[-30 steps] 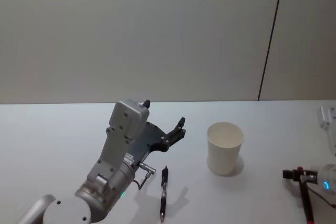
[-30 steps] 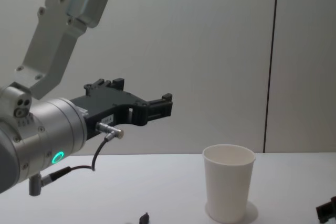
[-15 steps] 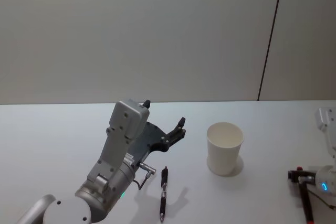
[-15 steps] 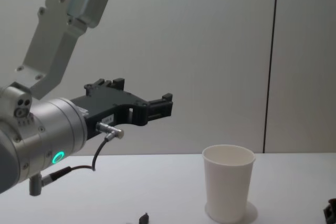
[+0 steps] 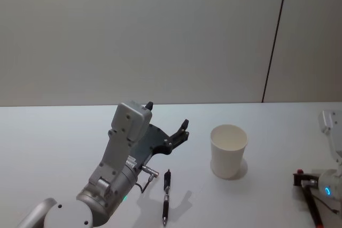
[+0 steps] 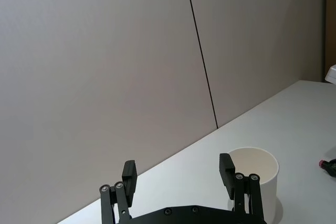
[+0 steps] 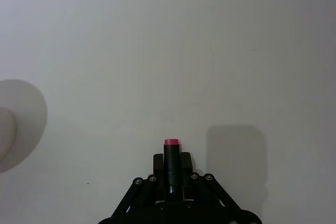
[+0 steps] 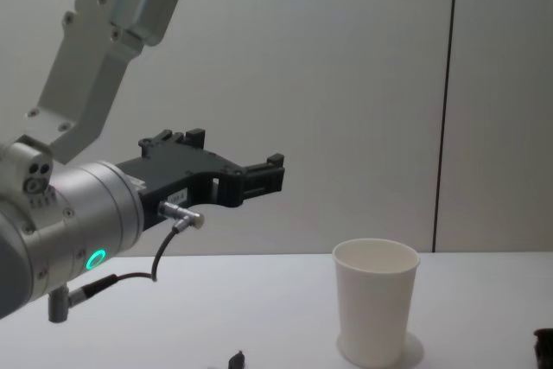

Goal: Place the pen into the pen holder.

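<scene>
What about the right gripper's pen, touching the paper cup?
Apart. Head view: bare table separates the paper cup from the pen in the right gripper. Left gripper hovers open, farther left.

The light is soft and even in all views, and there is no glare. The white surface [image 5: 278,132] is the brightest part; the grey wall behind it is a little duller. Shadows are pale with soft borders and fall to the right, so the light seems to come from above and from the left. The pen holder [image 5: 229,150] has such a shadow at its foot. In the right wrist view this shadow is a round grey patch, and a soft square shadow lies beside the pink-tipped pen [image 7: 171,156] gripped in the right pincer [image 7: 171,167]. A small green lamp glows on the left arm [image 8: 78,222], a blue one on the right arm [image 5: 334,180].
</scene>
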